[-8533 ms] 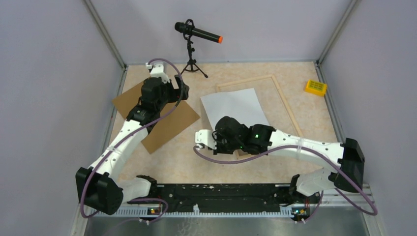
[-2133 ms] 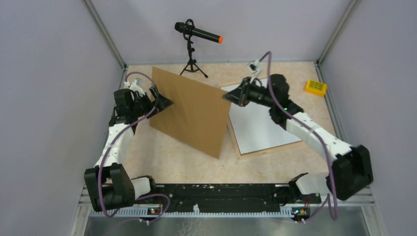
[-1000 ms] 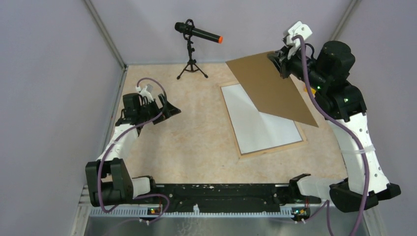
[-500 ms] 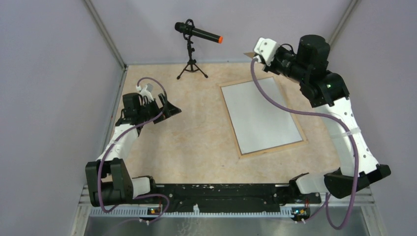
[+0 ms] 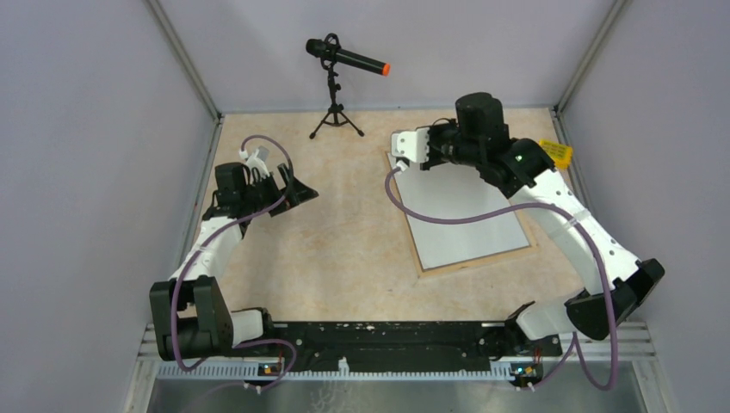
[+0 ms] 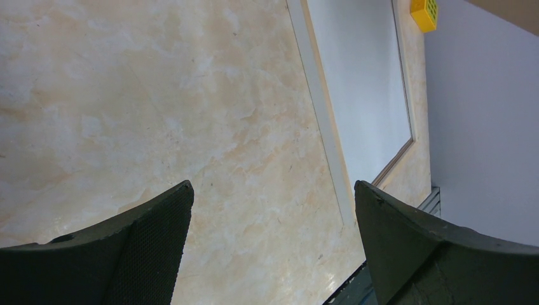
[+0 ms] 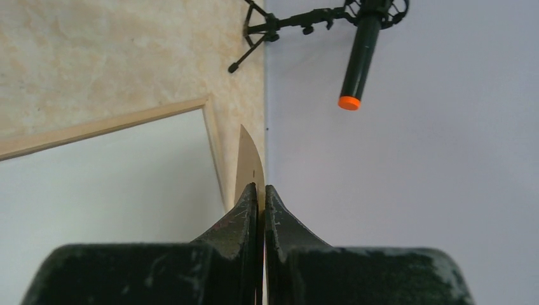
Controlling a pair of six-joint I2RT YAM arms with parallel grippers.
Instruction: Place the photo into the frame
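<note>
Lab test booth, plain grey walls (image 5: 86,129), tripod microphone (image 5: 347,58), marbled tabletop (image 5: 344,249)

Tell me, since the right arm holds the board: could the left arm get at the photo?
Probably yes: the left gripper is open and empty, only bare table lies between it and the photo in the frame, and the right gripper hangs over the far corner.

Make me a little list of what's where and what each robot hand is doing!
photo: white side up, lying inside the frame
frame: flat on the table, around the photo
left hand: open, empty
right hand: shut on a thin brown board, near the frame's far corner
microphone: on a stand at the back
yellow block: beyond the frame, by the wall
</note>
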